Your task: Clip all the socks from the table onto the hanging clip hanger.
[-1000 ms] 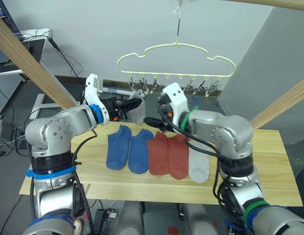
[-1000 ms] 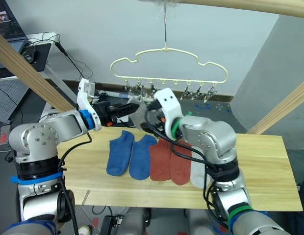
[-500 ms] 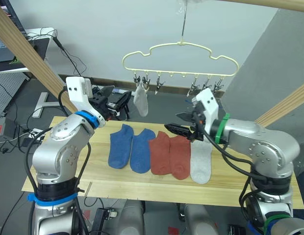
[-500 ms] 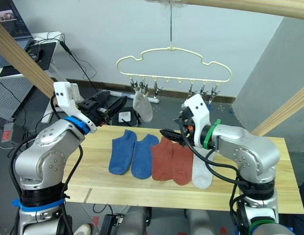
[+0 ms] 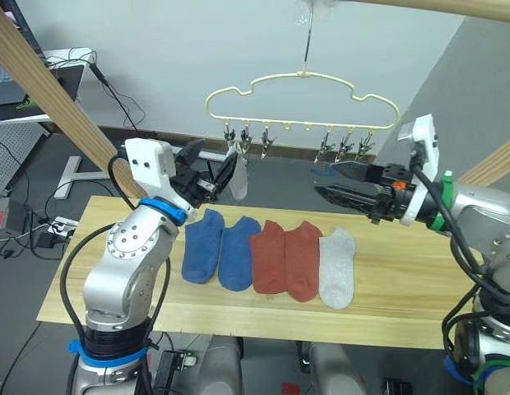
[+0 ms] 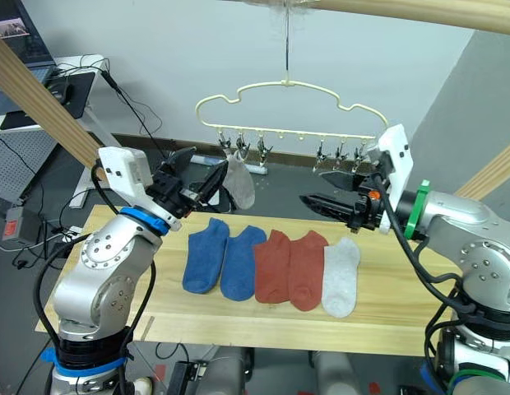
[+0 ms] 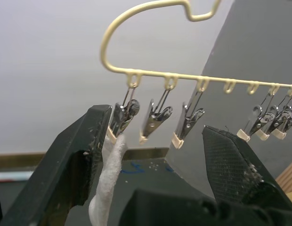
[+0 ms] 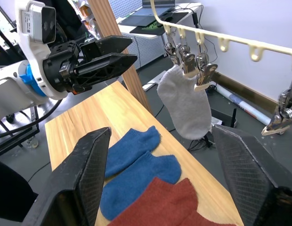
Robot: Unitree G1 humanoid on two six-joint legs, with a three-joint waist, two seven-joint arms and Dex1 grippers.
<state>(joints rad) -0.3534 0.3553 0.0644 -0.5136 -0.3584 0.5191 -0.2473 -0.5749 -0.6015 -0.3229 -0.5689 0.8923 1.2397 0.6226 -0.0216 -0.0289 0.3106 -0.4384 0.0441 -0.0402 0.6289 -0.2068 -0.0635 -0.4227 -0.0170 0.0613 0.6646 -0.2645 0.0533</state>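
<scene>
The pale yellow-green clip hanger (image 5: pixel 303 82) hangs from its hook above the table's (image 5: pixel 115 271) far edge. One light grey sock (image 5: pixel 238 177) hangs from its leftmost clip. On the table lie two blue socks (image 5: pixel 203 245), two rust red socks (image 5: pixel 286 259) and one light grey sock (image 5: pixel 337 267) in a row. My left gripper (image 5: pixel 214 160) is open just left of the hanging sock (image 7: pixel 108 179), level with the clips (image 7: pixel 155 117). My right gripper (image 5: pixel 325 177) is open, held above the grey sock on the table, below the right-hand clips (image 5: pixel 345 148).
Slanted wooden frame poles stand at the left (image 5: pixel 49 99) and right (image 5: pixel 493 164), with one across the top. A desk with cables (image 5: pixel 41 66) is at the far left behind the table. The table's near strip is bare wood.
One second ago both grippers met at the grey sock under the left clip. The sock now hangs alone. My right gripper has drawn back to the right and risen; my left stays near the sock.
</scene>
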